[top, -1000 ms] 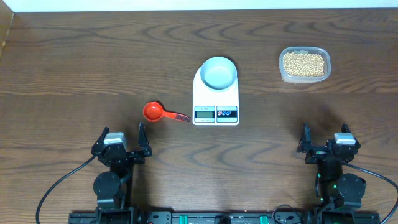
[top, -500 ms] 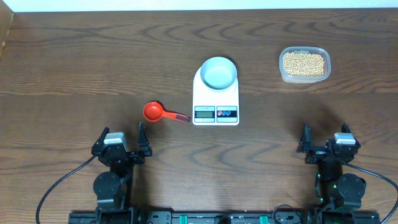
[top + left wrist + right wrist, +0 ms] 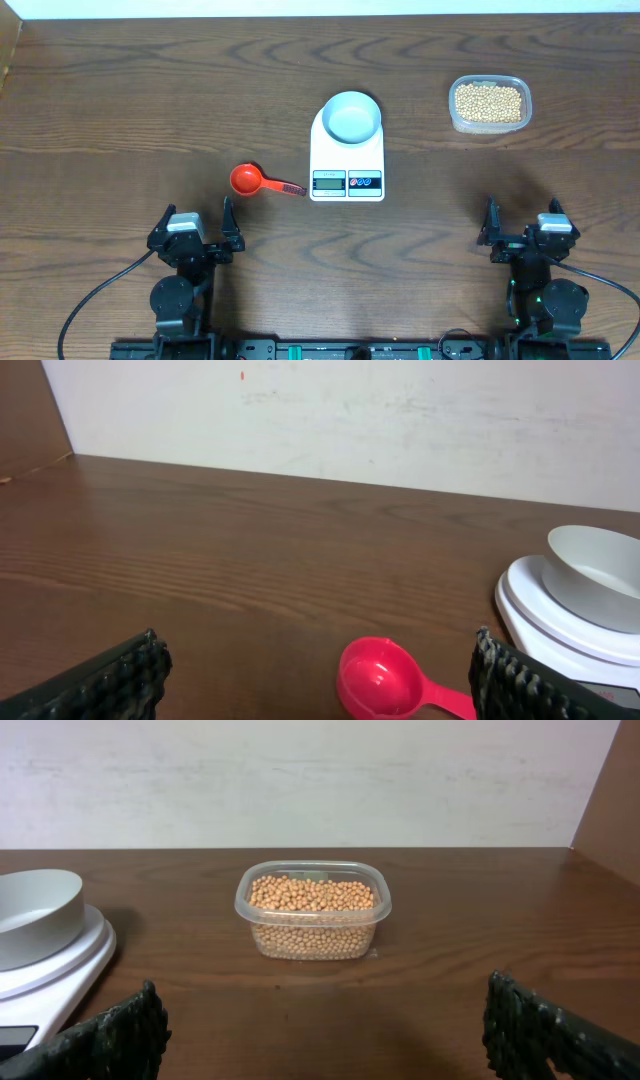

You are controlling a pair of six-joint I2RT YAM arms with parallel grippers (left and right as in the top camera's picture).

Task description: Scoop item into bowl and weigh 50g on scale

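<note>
While nothing has moved this past second, scooping is unstarted | left gripper (image 3: 195,216), right gripper (image 3: 523,216): fingers spread wide, empty | tan round beans (image 3: 488,102) in clear plastic tub (image 3: 452,106) | white-rimmed bluish bowl (image 3: 351,117) empty on white digital scale (image 3: 347,160) | red plastic scoop (image 3: 252,181) untouched.

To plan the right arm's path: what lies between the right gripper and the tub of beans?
Nothing: only bare table lies between the right gripper and the tub of beans, as the overhead and right wrist views both show.
</note>
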